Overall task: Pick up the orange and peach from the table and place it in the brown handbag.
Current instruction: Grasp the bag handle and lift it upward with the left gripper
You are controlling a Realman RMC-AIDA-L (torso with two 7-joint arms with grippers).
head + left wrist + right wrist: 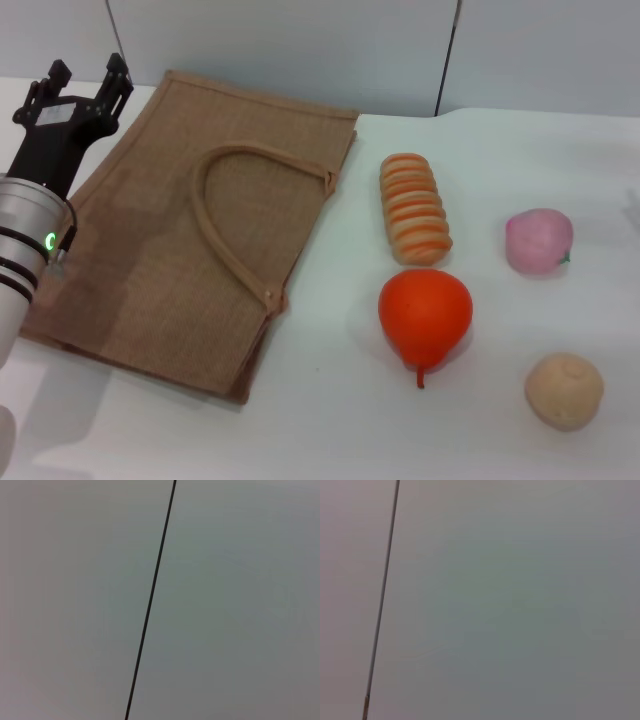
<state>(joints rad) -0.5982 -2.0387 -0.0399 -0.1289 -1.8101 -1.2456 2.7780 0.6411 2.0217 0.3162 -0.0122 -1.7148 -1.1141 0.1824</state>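
The brown handbag (190,240) lies flat on the white table at the left, its loop handle on top. The orange lies right of the bag, stem toward the front. The pink peach (538,241) lies farther right. My left gripper (88,78) is held up to the left of the bag's far left corner, fingers spread and empty. My right gripper is out of view. Both wrist views show only a grey wall with a dark seam.
An orange-striped bread loaf (413,208) lies just behind the orange. A beige matte ball (564,391) lies at the front right. A grey panelled wall (300,45) stands behind the table.
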